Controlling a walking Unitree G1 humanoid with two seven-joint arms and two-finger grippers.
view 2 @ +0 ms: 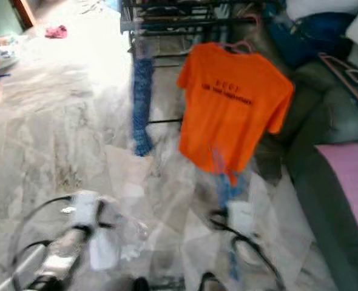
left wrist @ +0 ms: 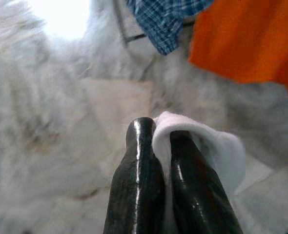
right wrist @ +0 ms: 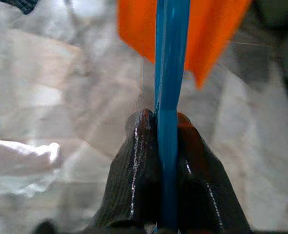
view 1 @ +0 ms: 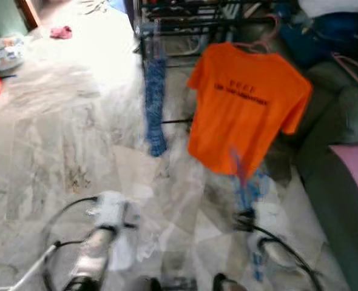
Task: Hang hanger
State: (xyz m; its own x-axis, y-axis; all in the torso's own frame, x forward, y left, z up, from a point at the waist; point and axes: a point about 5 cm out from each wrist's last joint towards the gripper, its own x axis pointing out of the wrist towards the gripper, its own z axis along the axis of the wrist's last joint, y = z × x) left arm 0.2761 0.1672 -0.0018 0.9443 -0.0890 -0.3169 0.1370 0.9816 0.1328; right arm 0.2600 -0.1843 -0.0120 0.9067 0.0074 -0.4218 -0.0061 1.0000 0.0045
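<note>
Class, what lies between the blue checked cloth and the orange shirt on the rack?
Nothing hangs there: in the left eye view, pale floor shows between the cloth and the shirt.

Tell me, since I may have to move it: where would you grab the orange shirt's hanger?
At the pink hook above the orange shirt, from the front and above. The shirt covers the hanger's arms, so probably just the hook is free for the jaws.

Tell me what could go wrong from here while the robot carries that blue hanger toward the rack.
The right tool grips the blue hanger only by its thin edge, so it could twist or slip. The orange shirt already hangs on the rack just ahead, so the hanger might snag it. The left tool pinches white cloth, which may drag or drop.
</note>
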